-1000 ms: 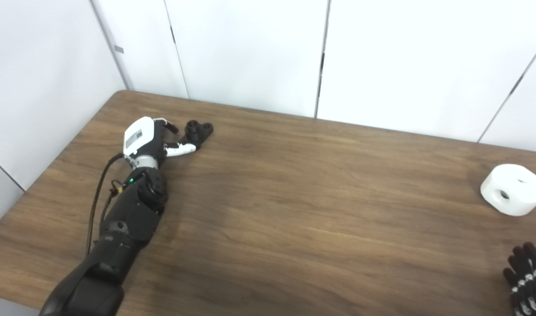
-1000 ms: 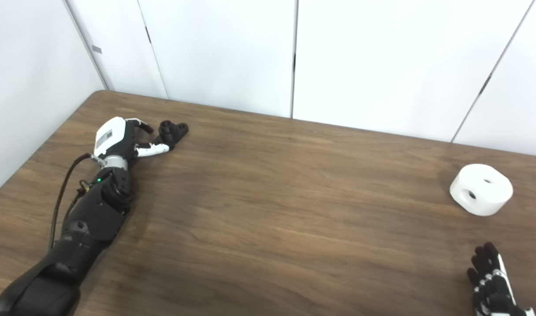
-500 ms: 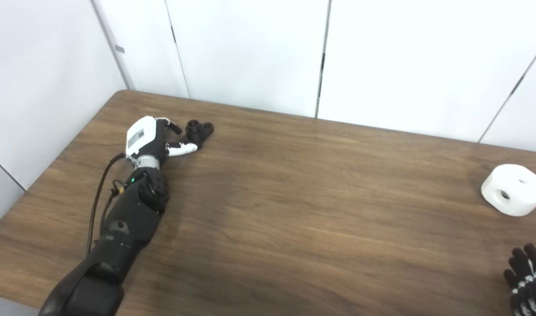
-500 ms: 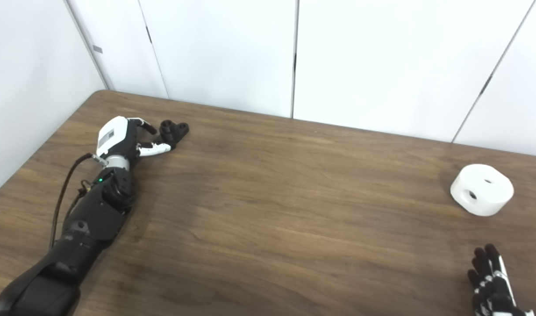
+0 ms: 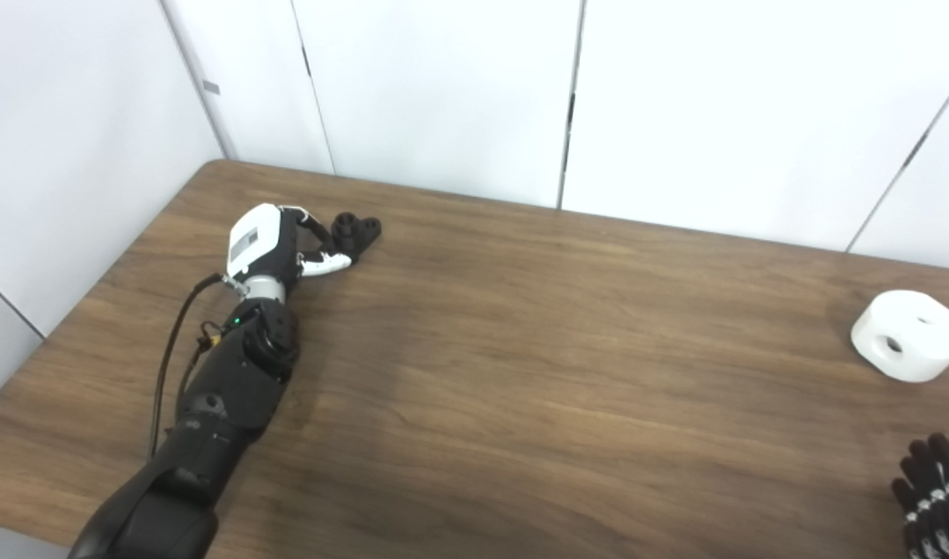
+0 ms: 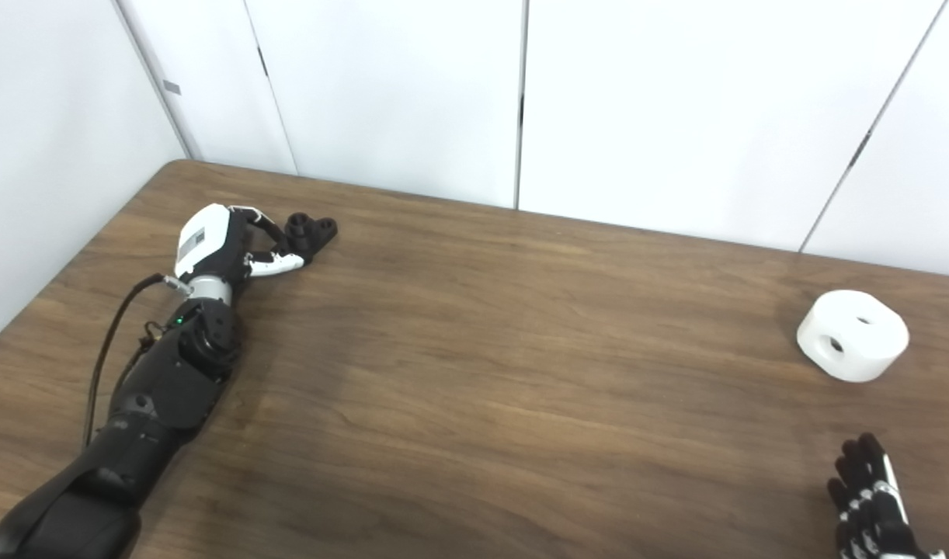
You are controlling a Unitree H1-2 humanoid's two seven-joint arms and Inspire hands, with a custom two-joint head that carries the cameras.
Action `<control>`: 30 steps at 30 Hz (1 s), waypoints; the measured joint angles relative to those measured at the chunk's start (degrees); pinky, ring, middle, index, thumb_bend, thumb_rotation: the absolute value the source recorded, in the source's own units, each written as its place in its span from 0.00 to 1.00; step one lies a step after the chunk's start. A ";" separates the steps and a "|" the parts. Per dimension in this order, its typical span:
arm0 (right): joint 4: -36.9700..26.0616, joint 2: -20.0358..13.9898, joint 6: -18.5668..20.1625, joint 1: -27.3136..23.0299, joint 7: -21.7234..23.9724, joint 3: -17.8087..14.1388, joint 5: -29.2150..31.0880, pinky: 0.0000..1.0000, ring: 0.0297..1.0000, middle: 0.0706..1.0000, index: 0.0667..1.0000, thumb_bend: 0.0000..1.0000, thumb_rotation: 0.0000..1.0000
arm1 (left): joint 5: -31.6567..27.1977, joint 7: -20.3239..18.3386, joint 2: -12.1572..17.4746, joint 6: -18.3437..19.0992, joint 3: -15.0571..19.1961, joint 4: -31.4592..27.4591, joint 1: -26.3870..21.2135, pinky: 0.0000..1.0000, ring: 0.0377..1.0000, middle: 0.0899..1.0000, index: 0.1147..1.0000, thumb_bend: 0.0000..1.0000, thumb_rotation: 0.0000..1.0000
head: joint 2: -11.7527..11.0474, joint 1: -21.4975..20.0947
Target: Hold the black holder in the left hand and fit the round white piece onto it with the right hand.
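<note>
The black holder (image 5: pixel 356 230) lies on the table at the far left, two round sockets facing up. My left hand (image 5: pixel 276 248) is right beside it. Its fingers curl over the holder's near end and the white thumb lies along the holder's near side. The hand is partly closed, and the holder rests on the table. The round white piece (image 5: pixel 909 335), with a hole in its side and one on top, sits at the far right. My right hand (image 6: pixel 870 505) is at the bottom right corner, fingers apart and empty, well short of the white piece.
The brown wooden table (image 5: pixel 521 349) meets white wall panels at the back and left. A black cable (image 5: pixel 168 357) runs along my left forearm.
My left hand has slid a little toward the holder and its fingers have curled down around the holder's near end. The holder has shifted slightly. The right hand has sunk a little.
</note>
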 measured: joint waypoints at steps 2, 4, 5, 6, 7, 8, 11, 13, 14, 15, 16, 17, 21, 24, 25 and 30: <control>-0.03 -0.02 0.01 0.05 0.01 0.00 0.04 1.00 1.00 0.99 1.00 0.60 1.00 | -0.01 0.05 0.00 -0.19 -0.01 0.00 0.07 0.82 0.85 0.72 0.42 0.52 0.05 | 0.00 0.00; -0.10 -0.01 0.01 0.14 -0.01 0.01 0.04 1.00 1.00 0.99 1.00 0.60 0.99 | -0.02 0.05 0.00 -0.20 -0.01 0.00 0.08 0.81 0.85 0.72 0.42 0.52 0.05 | 0.00 0.00; -0.11 -0.01 0.00 0.17 0.00 0.01 0.04 1.00 1.00 0.99 1.00 0.60 0.99 | -0.01 0.05 0.00 -0.19 -0.02 0.00 0.08 0.81 0.85 0.73 0.42 0.52 0.05 | 0.00 0.00; -0.11 -0.01 -0.02 0.18 0.00 0.01 0.06 1.00 1.00 0.99 1.00 0.61 0.98 | 0.04 0.04 0.00 -0.18 -0.04 -0.02 0.08 0.81 0.85 0.73 0.42 0.52 0.05 | 0.00 0.00; -0.11 -0.02 -0.02 0.17 0.00 0.01 0.07 1.00 1.00 0.99 1.00 0.61 0.98 | 0.09 0.01 0.00 -0.13 -0.09 -0.06 0.09 0.81 0.85 0.73 0.42 0.52 0.05 | 0.17 -0.17; -0.11 -0.02 -0.02 0.18 0.00 0.00 0.07 1.00 1.00 0.98 1.00 0.61 0.98 | 0.13 -0.05 0.01 -0.04 -0.13 -0.19 0.10 0.80 0.85 0.73 0.42 0.52 0.05 | 0.18 -0.18; -0.14 -0.01 -0.01 0.19 -0.03 0.01 0.04 1.00 1.00 0.98 1.00 0.60 0.98 | 0.18 -0.31 0.01 0.14 -0.36 -1.08 0.42 0.78 0.84 0.72 0.42 0.52 0.05 | 0.26 -0.44; -0.16 -0.01 -0.01 0.21 -0.02 0.01 0.04 1.00 1.00 0.98 1.00 0.60 0.97 | 0.16 -0.37 0.01 0.00 -0.41 -1.98 0.89 0.77 0.83 0.72 0.42 0.52 0.05 | 0.35 -0.70; -0.16 0.00 -0.02 0.21 -0.01 0.03 0.04 1.00 1.00 0.98 1.00 0.61 0.97 | 0.09 -0.36 0.01 -0.31 -0.42 -2.25 1.18 0.77 0.83 0.72 0.42 0.52 0.05 | 0.35 -0.70; -0.16 0.00 -0.05 0.21 -0.01 0.05 0.05 1.00 1.00 0.98 1.00 0.62 0.97 | -0.01 -0.37 0.01 -0.56 -0.39 -2.75 1.55 0.77 0.84 0.72 0.42 0.52 0.05 | 0.26 -0.79; -0.16 0.00 -0.08 0.21 -0.01 0.04 0.05 1.00 1.00 0.98 1.00 0.62 0.97 | -0.11 -0.44 0.00 -0.84 -0.40 -3.26 1.89 0.77 0.84 0.72 0.42 0.52 0.05 | 0.26 -0.79; -0.15 0.00 -0.09 0.19 -0.01 0.05 0.05 1.00 1.00 0.98 1.00 0.62 0.97 | -0.16 -0.56 -0.01 -0.98 -0.42 -3.73 2.22 0.77 0.84 0.72 0.42 0.52 0.05 | 0.26 -0.79; -0.15 0.00 -0.11 0.21 -0.02 0.13 0.02 1.00 1.00 0.98 1.00 0.62 0.97 | -0.09 -2.19 -0.05 -0.84 -0.76 -6.75 3.72 0.75 0.85 0.72 0.42 0.52 0.05 | 0.53 -1.76; -0.21 0.06 -0.10 0.25 -0.19 0.16 -0.10 1.00 1.00 0.98 1.00 0.62 0.96 | -0.51 -5.17 -0.48 0.11 -1.37 -12.59 6.21 0.77 0.85 0.75 0.42 0.52 0.05 | 0.53 -2.02; -0.23 0.09 -0.09 0.24 -0.29 0.19 -0.35 1.00 1.00 0.97 1.00 0.62 0.96 | -1.05 -6.27 -1.02 0.66 -1.33 -14.90 7.12 0.77 0.85 0.75 0.42 0.52 0.05 | 0.53 -2.11; -0.38 0.48 -0.07 0.23 -0.89 0.33 -1.08 1.00 1.00 0.97 1.00 0.62 0.96 | -1.59 -10.36 -3.03 1.07 -3.72 -23.99 11.24 0.75 0.85 0.76 0.42 0.51 0.05 | 0.79 -3.07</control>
